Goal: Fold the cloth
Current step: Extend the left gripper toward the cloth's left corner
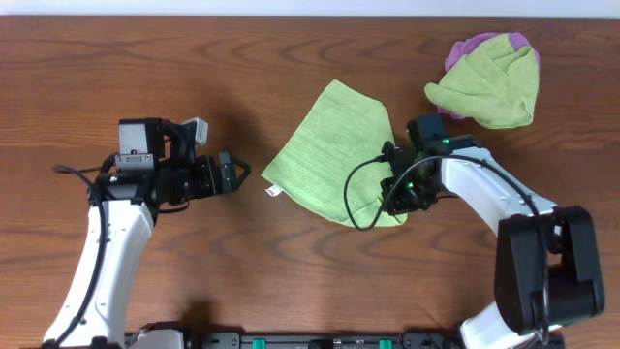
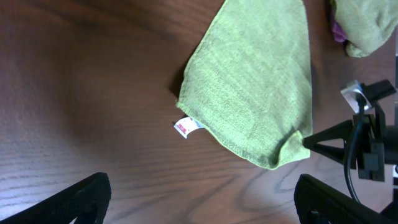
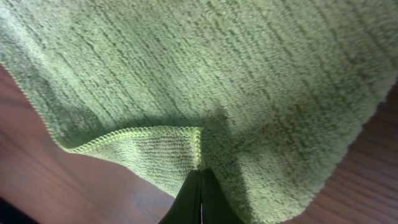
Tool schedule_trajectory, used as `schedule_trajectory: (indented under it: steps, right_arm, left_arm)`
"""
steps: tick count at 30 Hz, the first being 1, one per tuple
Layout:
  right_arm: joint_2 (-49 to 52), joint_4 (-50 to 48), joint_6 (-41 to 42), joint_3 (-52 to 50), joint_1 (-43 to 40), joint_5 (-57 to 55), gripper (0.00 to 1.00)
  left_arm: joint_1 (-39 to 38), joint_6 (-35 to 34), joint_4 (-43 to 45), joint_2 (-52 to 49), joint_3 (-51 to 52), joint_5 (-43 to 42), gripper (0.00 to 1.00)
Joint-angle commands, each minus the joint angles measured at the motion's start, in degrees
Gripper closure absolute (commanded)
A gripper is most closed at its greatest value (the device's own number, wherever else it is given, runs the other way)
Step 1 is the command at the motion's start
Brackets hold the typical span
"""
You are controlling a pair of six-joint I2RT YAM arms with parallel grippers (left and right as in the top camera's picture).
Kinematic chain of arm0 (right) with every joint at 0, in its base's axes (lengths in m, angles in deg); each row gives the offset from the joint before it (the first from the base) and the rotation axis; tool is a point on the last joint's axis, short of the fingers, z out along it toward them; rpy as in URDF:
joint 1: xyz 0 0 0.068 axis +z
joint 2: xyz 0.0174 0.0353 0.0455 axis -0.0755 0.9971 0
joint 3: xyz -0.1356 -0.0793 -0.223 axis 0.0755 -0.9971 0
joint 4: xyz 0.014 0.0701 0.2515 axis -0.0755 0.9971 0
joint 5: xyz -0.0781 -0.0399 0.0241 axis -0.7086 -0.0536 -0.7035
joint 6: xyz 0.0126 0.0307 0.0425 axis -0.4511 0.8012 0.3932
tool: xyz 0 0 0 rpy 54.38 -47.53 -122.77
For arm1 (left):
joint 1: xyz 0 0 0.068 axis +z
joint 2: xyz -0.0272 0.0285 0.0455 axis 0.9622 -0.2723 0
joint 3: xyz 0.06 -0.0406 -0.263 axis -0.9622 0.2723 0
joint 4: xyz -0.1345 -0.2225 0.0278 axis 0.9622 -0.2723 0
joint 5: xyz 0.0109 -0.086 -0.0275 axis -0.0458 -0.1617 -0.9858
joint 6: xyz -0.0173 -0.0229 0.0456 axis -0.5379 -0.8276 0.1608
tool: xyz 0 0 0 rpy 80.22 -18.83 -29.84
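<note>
A green cloth (image 1: pixel 334 150) lies spread on the wooden table, with a white tag (image 1: pixel 273 191) at its near-left edge. It also shows in the left wrist view (image 2: pixel 255 93) and fills the right wrist view (image 3: pixel 217 81). My right gripper (image 1: pixel 397 199) is shut on the cloth's near-right corner, where the edge is folded over (image 3: pixel 200 171). My left gripper (image 1: pixel 235 173) is open and empty, left of the cloth and apart from it; its fingers frame bare table (image 2: pixel 199 202).
A second bunched green cloth (image 1: pixel 489 85) lies over a purple cloth (image 1: pixel 481 43) at the back right. The right arm's black cable (image 1: pixel 354 199) loops over the cloth's near edge.
</note>
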Motion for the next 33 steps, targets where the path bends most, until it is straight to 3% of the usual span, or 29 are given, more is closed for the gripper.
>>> schedule_trajectory:
  steps: [1, 4, 6, 13, 25, 33]
  right_arm:
    - [-2.2, 0.4, 0.0, -0.3, -0.3, 2.0, 0.99]
    - [-2.3, 1.4, 0.0, -0.3, -0.3, 1.7, 0.81]
    - [-2.3, 1.6, 0.0, -0.3, -0.3, 0.4, 0.76]
    - [-1.9, 1.1, 0.0, -0.4, -0.5, 0.1, 0.71]
    - [1.2, -0.1, 0.1, -0.5, -0.5, 0.0, 0.77]
    - [2.9, 0.3, 0.0, -0.5, -0.5, 0.3, 0.74]
  left_arm:
    - [-0.3, -2.5, -0.2, -2.4, -0.9, 0.1, 0.05]
    - [-0.3, -2.6, -0.2, -3.6, -0.9, -0.6, 0.05]
    - [-0.3, -2.6, -0.1, -3.9, -0.9, -0.7, 0.05]
    - [-0.3, -2.6, -0.2, -3.9, -0.9, -0.7, 0.05]
    - [-0.3, -2.6, -0.1, -3.9, -0.9, -0.7, 0.05]
    - [-0.3, -2.6, -0.1, -3.9, -0.9, -0.7, 0.05]
